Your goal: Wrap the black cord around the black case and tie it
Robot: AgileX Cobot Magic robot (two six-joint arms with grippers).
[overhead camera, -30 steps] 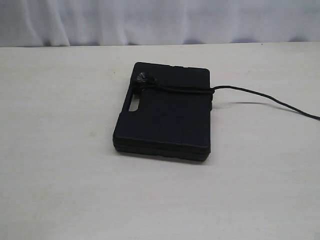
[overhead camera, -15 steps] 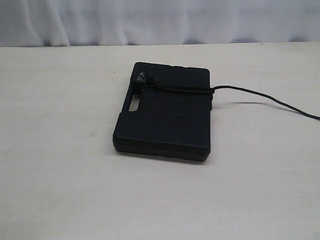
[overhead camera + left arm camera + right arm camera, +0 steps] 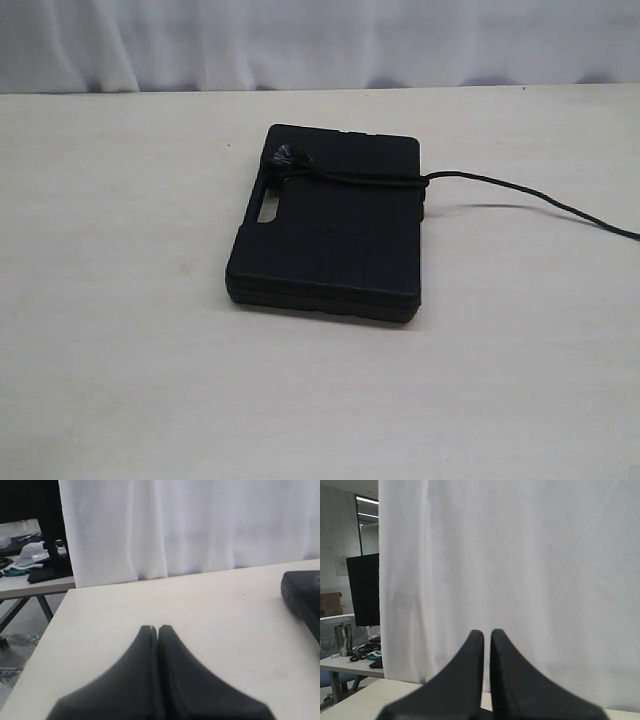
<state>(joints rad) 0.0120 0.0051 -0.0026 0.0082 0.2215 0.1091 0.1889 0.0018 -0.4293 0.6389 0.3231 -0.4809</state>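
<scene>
Jaws of the left gripper (image 3: pixel 158 628) press together, empty, above the table (image 3: pixel 210 610). The black case (image 3: pixel 325 235) lies flat mid-table. The black cord (image 3: pixel 360 178) crosses its lid and trails toward three o'clock. The right gripper (image 3: pixel 487 632) is likewise closed, holding nothing.

Left tool (image 3: pixel 158 628) and right tool (image 3: pixel 487 632) closed, empty.

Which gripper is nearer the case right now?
Left, likely. The left gripper sits low over the table with the case in its view; the right gripper faces the curtain, case barely seen.
</scene>
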